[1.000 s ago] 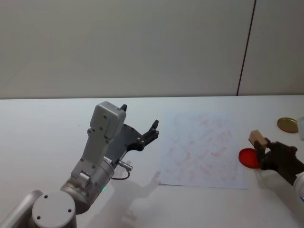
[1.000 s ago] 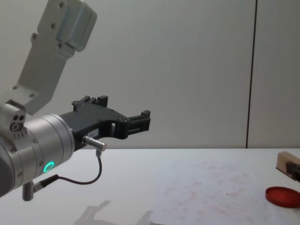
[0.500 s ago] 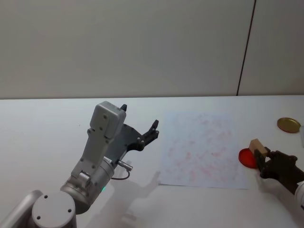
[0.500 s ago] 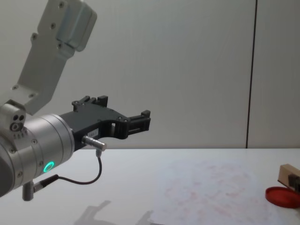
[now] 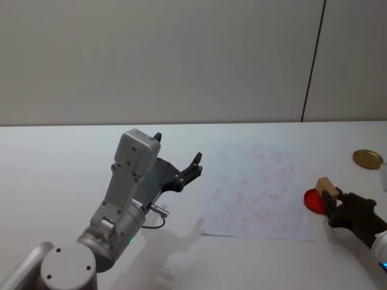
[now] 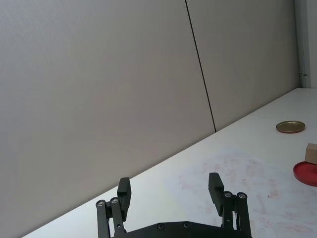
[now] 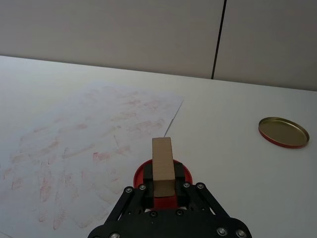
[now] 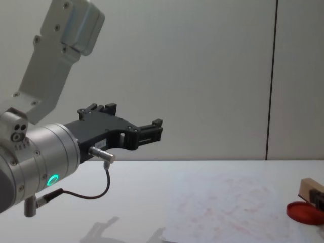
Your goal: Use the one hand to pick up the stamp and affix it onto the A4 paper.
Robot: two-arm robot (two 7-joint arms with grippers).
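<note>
Grey wall panels stand behind the white desk (image 5: 54,157) I am working over. On my right, the right pincer (image 7: 162,182) is clenched on the stamp (image 7: 163,165), a tan wooden block held between its black fingers; from the right wrist view the block stands directly over the red ink pad (image 7: 139,175), which peeks out on both sides of it. From the head view I see the same pincer (image 5: 331,201) low at the right edge, the stamp (image 5: 325,185) tilted at its tip and the pad (image 5: 312,200) just beside it; whether the block's face is touching the pad I cannot tell. The paper (image 5: 257,190) lies flat on the desk just left of the pad, covered in faint reddish smudges, its near right corner close to the pad. A round brass-coloured lid (image 5: 367,159) sits farther back on the right, well apart from the paper. My left pincer (image 5: 176,164) hangs parked in the air over the left half of the desk, released, its two fingers (image 6: 215,188) spread wide with nothing between them, and a green light glows on that arm's silver body (image 8: 52,179).
</note>
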